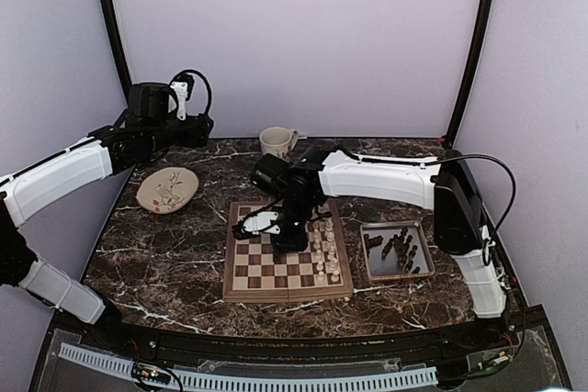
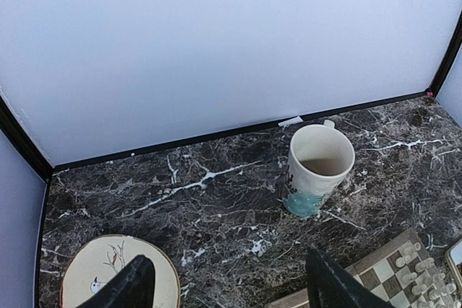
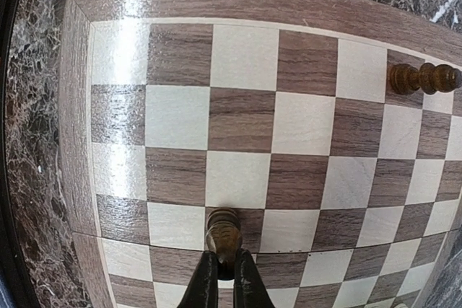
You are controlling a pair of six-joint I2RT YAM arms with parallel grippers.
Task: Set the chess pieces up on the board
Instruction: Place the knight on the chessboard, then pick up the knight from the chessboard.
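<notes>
Right fingers closed on dark chess piece near middle of board | left fingers spread, empty | piece likely light, slick, tippy; you hold its head, upright.

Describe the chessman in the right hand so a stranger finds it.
On the marble table, find the checkered wooden board. Over a dark square in its left half, the right hand pinches a dark brown chessman. Unlike the other dark piece at the board's rim, it is gripped.
</notes>
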